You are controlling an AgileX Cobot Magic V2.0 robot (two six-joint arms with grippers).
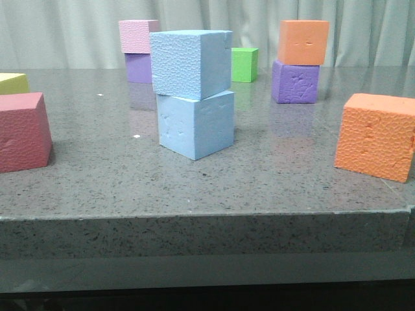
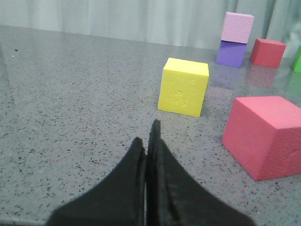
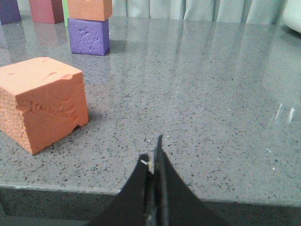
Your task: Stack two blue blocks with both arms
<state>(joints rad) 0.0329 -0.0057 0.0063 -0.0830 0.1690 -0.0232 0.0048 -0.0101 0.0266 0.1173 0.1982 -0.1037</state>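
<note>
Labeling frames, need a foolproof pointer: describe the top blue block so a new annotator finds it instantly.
Start at the grey speckled table in the front view and find the only two-cube blue stack, near its middle. The top blue block sits on the lower blue block, twisted a little out of line with it. Its face is finely pebbled, while the lower one is smoother with small dents.

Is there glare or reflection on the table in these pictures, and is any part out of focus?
Front view: the polished table mirrors the blue stack faintly; its near edge looks soft. Left wrist view: the shut left gripper is blurred, while the yellow cube is sharp. Right wrist view: pale streaks of glare on the table beyond the shut right gripper.
</note>
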